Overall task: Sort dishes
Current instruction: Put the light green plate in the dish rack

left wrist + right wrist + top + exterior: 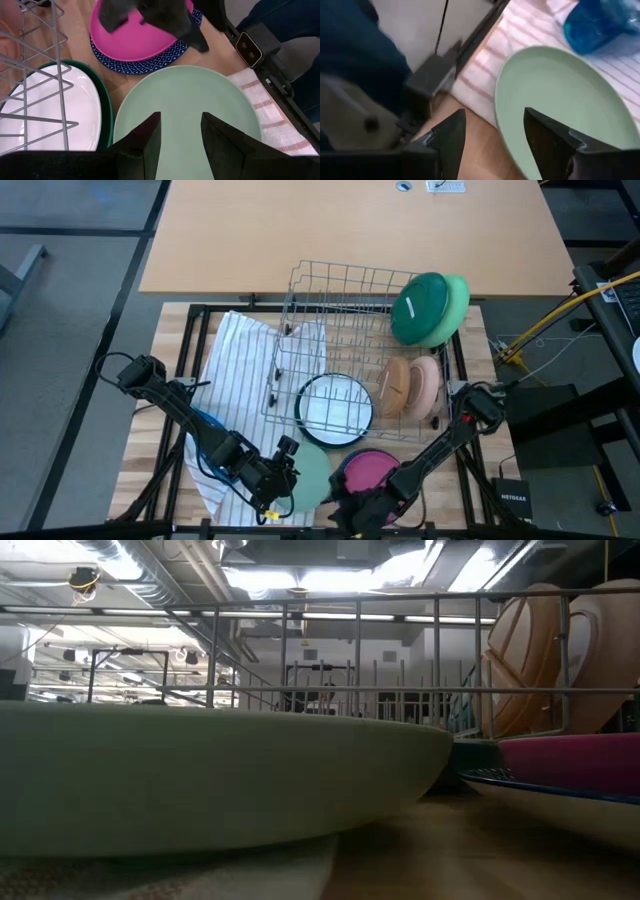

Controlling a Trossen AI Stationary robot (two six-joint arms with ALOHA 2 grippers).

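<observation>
While the left gripper (287, 472) hangs over the near edge of the tabletop (170, 330), its fingers spread and empty, the light green plate (310, 477) lies flat directly beneath and just ahead of it, partly on the striped towel (240, 370). Beside that plate sits the magenta bowl (368, 470) on a blue patterned plate (150, 62), with the right gripper (345, 505) spread open and empty over its near rim.

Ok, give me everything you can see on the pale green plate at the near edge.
The pale green plate is round, shallow, matte like plastic, and empty. It lies flat at the table's near edge, partly on the striped towel, beside the magenta dish and the white plate. The open left gripper hangs over it; contact is unclear.
</observation>
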